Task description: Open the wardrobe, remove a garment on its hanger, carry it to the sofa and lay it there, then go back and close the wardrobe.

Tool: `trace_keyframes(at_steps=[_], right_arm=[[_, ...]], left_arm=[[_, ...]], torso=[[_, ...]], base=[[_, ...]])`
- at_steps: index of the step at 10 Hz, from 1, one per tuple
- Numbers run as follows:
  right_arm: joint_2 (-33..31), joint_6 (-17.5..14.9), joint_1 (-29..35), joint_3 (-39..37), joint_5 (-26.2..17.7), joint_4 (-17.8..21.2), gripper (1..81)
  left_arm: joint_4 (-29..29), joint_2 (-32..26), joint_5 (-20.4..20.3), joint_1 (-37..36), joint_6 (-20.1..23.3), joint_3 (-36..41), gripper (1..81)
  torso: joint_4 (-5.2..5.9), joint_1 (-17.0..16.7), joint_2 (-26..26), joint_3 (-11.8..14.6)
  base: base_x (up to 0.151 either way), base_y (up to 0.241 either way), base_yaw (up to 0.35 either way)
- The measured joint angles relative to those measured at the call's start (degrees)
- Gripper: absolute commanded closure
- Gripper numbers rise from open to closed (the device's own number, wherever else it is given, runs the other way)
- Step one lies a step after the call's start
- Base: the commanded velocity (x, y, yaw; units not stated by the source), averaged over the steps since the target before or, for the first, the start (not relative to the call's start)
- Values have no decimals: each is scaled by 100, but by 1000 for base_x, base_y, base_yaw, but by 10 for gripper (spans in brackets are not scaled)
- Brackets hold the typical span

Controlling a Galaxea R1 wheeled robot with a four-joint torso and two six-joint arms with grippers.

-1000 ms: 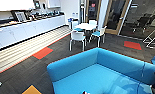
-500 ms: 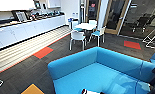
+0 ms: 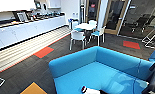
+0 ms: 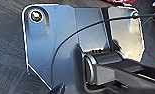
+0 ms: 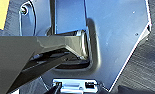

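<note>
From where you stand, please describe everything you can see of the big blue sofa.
The bright blue upholstered corner sofa takes up the lower right of the head view. Its low, rounded backrest bends around a corner, and the seat looks smooth with a slight sheen. It stands on dark carpet with orange and red patches, its back toward the white chairs with blue seats at the round white table. A maroon-and-white piece of fabric lies over its front edge.

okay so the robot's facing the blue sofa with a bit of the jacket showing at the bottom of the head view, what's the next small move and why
Probably stay in place, having just backed away a little from the sofa. Its blue seat lies just ahead with bare room on it, while a bit of the garment, a striped maroon-and-white edge and some white fabric, sits at the head view's lower edge, over the seat's near part. Staying put should leave the jacket lying on the cushion.
</note>
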Motion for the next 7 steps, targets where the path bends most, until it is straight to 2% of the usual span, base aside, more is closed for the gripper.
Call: trace_keyframes(at_steps=[7], right_arm=[[0,0,2,0,0,0,10]], left_arm=[[6,29,9,9,0,-2,10]], torso=[[0,5,-2,0]], base=[[0,0,0]])
